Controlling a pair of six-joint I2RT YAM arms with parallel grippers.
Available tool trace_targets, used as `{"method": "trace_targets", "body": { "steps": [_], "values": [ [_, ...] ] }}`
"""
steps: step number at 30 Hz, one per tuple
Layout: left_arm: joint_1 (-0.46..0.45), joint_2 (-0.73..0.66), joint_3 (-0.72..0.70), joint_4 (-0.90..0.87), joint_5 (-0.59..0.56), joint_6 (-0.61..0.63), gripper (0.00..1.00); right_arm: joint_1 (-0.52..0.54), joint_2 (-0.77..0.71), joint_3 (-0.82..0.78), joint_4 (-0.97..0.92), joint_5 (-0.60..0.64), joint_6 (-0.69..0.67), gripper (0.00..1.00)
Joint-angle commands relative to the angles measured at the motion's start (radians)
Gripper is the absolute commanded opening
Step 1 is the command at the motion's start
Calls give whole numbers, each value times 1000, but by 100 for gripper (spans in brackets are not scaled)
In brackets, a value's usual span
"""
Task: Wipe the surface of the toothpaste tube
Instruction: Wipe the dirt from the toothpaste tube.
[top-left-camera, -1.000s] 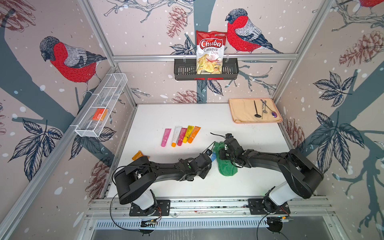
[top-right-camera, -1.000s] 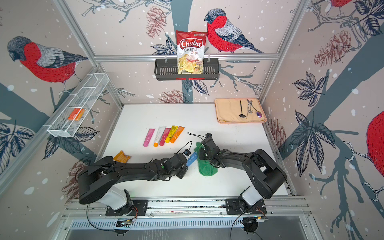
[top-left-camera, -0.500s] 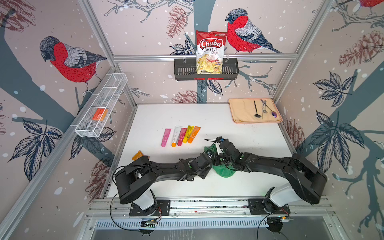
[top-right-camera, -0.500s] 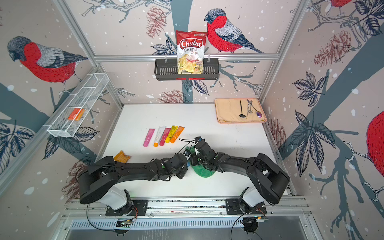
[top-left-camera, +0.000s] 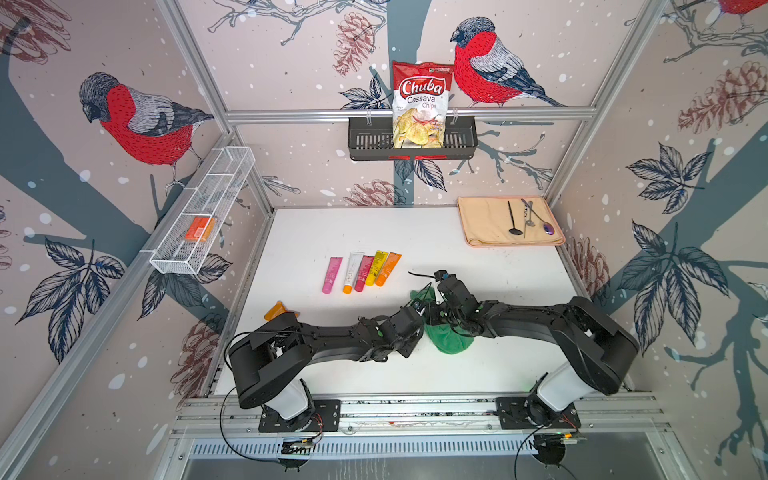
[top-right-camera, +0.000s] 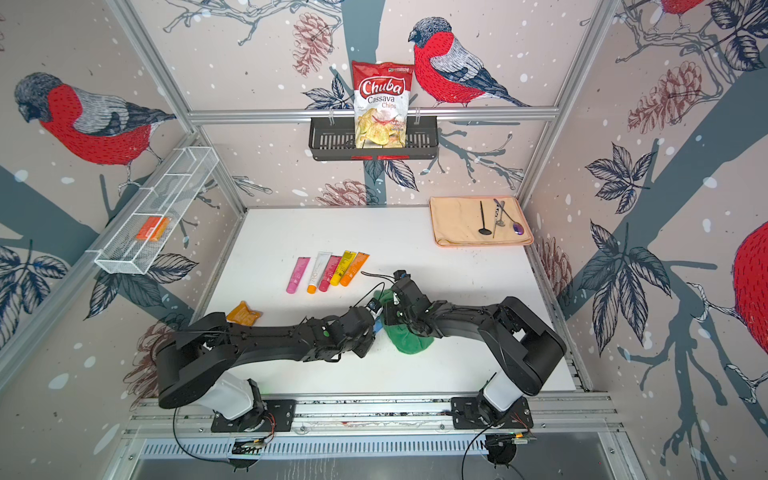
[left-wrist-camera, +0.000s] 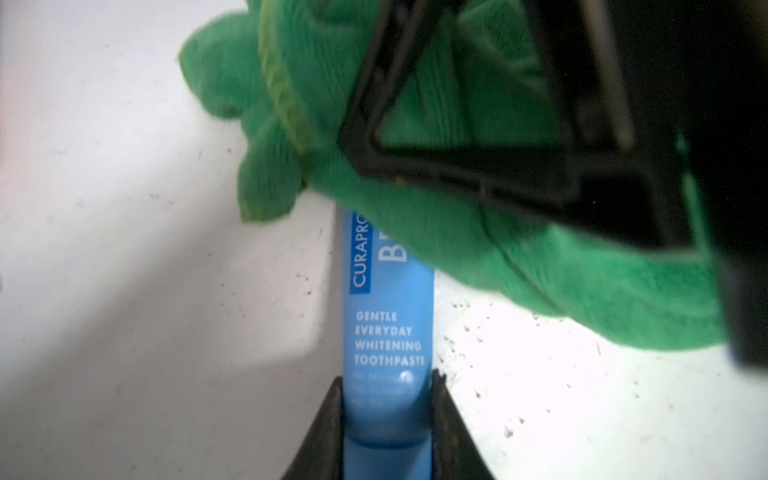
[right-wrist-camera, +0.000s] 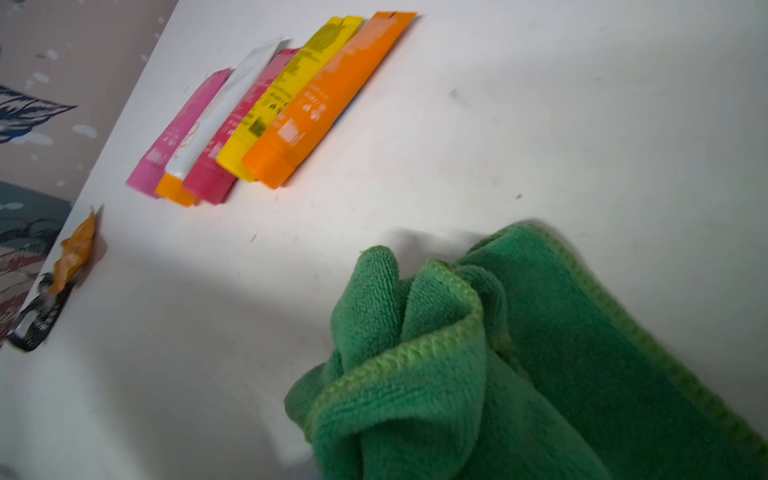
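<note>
The left gripper (left-wrist-camera: 388, 390) clamps one end of the blue toothpaste tube (left-wrist-camera: 386, 324) over the middle of the white table (left-wrist-camera: 124, 291). The right gripper (top-left-camera: 435, 312), closed on a bunched green cloth (left-wrist-camera: 478, 249), lays it across the tube's far half. A clean pass calls for a steady clamp and even pressure; the contact itself is hidden.

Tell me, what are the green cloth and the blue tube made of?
Cloth: looks like microfibre, soft and matte. You can see tiny fuzzy loops and a stitched edge, and it bunches into floppy folds.
Tube: probably smooth plastic with a slight sheen. It has even blue skin with crisp white printed letters. It might be a plastic-foil mix; the look cannot settle that.
</note>
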Motion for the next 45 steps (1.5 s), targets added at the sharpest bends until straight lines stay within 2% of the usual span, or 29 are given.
{"method": "trace_targets", "body": {
  "steps": [1,4,7,11,15,19,22,28,33,40,45],
  "values": [
    [-1,-9,-2,13,4,15,13,-38,8,-8,-224,234,-36,1],
    [-1,-13,-4,13,1,12,13,-62,-5,-5,-259,308,-41,1],
    [-1,-7,-2,14,-1,13,13,-74,-31,-21,-244,289,-47,1],
    [-1,7,9,9,-1,15,13,-39,-103,-47,-160,147,-50,1],
    [-2,4,10,4,-10,14,13,14,-156,-49,-83,-49,-32,1],
    [-3,-6,6,7,-15,11,12,71,-166,-38,-15,-174,-6,1],
    [-2,-5,7,5,-17,12,12,95,-144,-37,20,-220,7,1],
    [-2,-11,4,9,-20,11,12,100,-94,-29,7,-205,8,1],
    [-2,-22,-4,13,-21,10,12,94,-30,14,-121,-64,-12,1],
    [-2,-31,-10,14,-22,8,11,21,-26,10,-231,91,-28,1],
    [-3,-35,-11,14,-25,7,11,-27,16,38,-270,145,-57,1]
  ]
}}
